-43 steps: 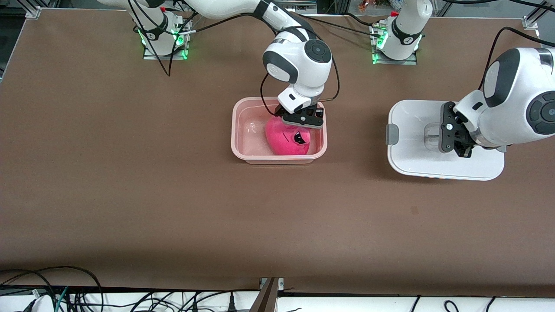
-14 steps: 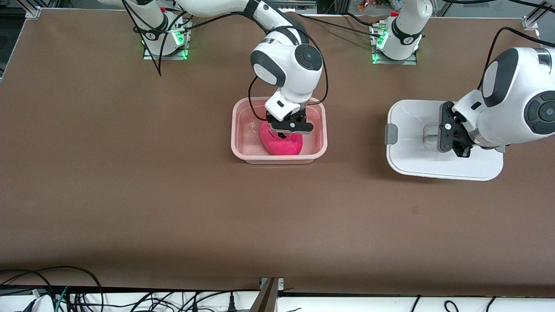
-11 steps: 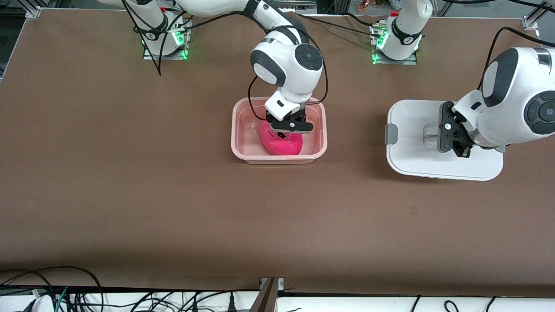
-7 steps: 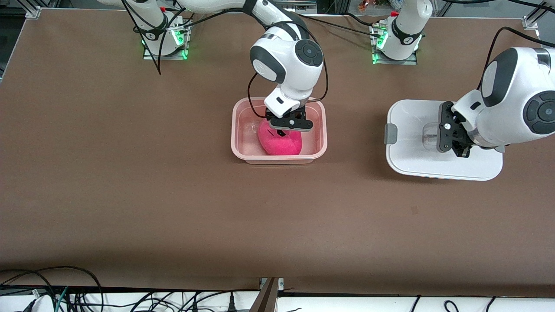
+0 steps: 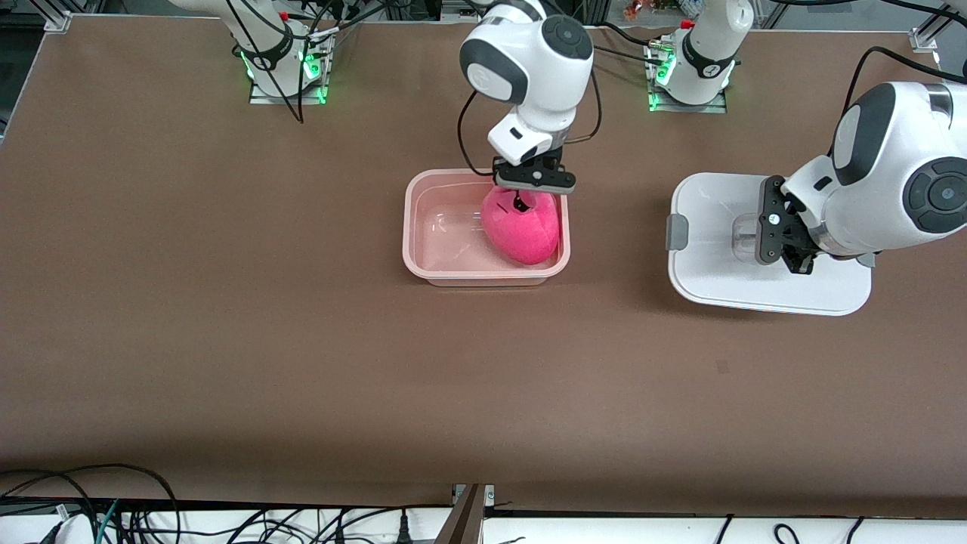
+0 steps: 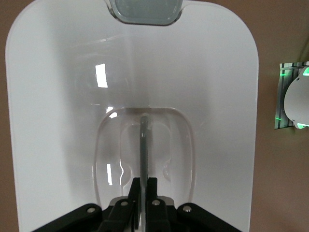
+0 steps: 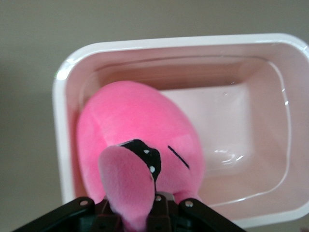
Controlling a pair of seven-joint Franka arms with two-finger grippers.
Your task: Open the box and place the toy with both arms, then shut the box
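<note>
The pink box (image 5: 412,227) stands open at mid-table. The hot-pink toy (image 5: 521,230) hangs from my right gripper (image 5: 532,193), which is shut on its upper part; the toy's lower part sits inside the box at the end toward the left arm. In the right wrist view the toy (image 7: 140,125) covers only the left part of the box (image 7: 270,145), and plush hides the tips of my right gripper (image 7: 145,208). The white lid (image 5: 770,287) lies toward the left arm's end of the table. My left gripper (image 5: 759,238) is shut on its clear centre handle (image 6: 144,145), as the left wrist view (image 6: 144,182) shows.
A grey clip (image 5: 678,231) sits on the lid's edge facing the box, also in the left wrist view (image 6: 145,12). Both arm bases with green lights (image 5: 283,68) (image 5: 687,75) stand along the table's edge farthest from the front camera. Cables (image 5: 91,506) lie below the near edge.
My right gripper has risen and moved toward the left arm's end of the box, lifting the toy with it. The lid in my left gripper has shifted slightly toward the box.
</note>
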